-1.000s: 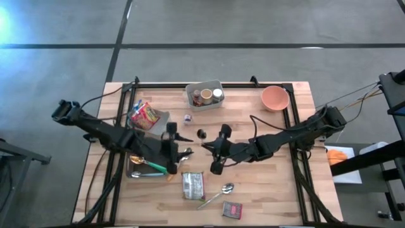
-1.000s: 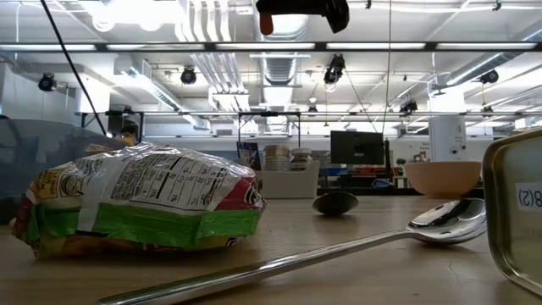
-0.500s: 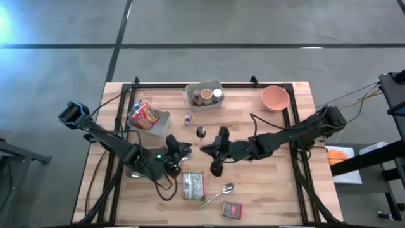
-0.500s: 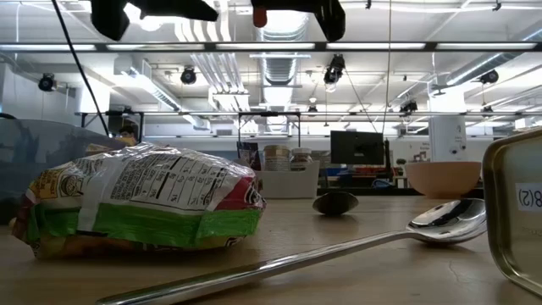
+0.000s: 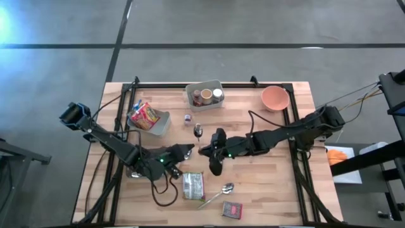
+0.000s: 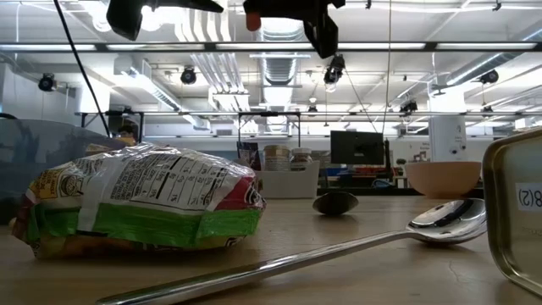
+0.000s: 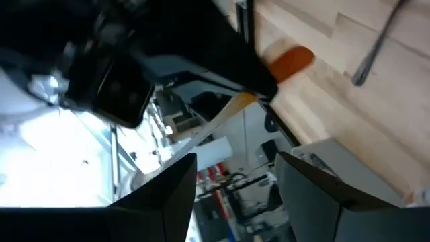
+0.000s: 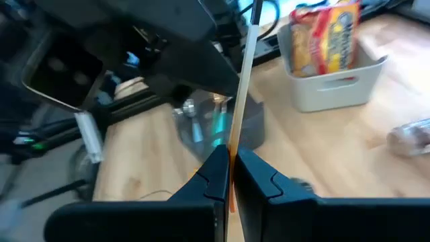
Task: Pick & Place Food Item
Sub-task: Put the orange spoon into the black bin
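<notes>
Left hand (image 5: 187,151) has swung in beside right hand (image 5: 204,150), mid worktop (image 5: 272,183). Low: snack packet (image 6: 140,199) lies untouched. L wrist: fingers apart, empty. R wrist: pinched on thin stick (image 8: 243,81). Pick & place both pending.

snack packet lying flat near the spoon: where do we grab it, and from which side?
Probably from straight above, pinching the snack packet across its shorter width near the middle. It lies flat on the table, and the low view shows it puffed up, so the fingers should get a bite there. The spoon lies close to one long side; keep that finger clear.
</notes>
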Tool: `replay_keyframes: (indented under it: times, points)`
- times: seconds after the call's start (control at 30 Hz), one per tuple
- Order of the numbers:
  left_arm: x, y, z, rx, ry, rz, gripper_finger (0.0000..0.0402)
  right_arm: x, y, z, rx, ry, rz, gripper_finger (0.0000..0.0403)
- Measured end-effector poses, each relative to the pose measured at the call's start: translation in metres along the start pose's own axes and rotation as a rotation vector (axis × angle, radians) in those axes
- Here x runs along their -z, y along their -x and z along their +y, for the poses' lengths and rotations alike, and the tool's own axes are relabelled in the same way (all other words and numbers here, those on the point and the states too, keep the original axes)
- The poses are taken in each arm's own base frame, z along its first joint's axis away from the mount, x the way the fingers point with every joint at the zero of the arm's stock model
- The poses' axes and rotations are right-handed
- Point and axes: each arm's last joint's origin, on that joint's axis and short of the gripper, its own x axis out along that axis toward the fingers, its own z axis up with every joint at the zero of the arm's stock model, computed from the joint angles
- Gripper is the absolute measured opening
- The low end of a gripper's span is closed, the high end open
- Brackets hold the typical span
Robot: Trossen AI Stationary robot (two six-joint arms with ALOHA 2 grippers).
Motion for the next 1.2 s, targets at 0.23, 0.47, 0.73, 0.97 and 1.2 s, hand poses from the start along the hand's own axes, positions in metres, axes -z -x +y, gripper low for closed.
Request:
replay_keyframes:
  times: [0.23, 0.47, 0.73, 0.97, 1.2]
  points:
    - [0.0, 0.0, 0.001, -0.009, -0.152, -0.003, 0.0205, -0.004, -0.007, -0.005, -0.028, -0.074, 0.017, 0.0008]
    - [-0.001, 0.0, 0.002, -0.011, -0.214, -0.026, 0.0205, -0.011, -0.006, 0.002, -0.109, -0.099, 0.026, 0.0008]
    - [0.0, -0.003, 0.006, -0.04, -0.222, -0.04, 0.0205, -0.012, -0.006, 0.004, -0.166, -0.111, 0.028, 0.0008]
    - [0.005, -0.009, 0.011, -0.062, -0.194, -0.034, 0.0205, -0.011, -0.006, 0.004, -0.168, -0.107, 0.027, 0.0008]
    - [0.012, -0.02, 0.013, -0.064, -0.168, -0.037, 0.0175, -0.011, -0.006, 0.004, -0.166, -0.107, 0.028, 0.0008]
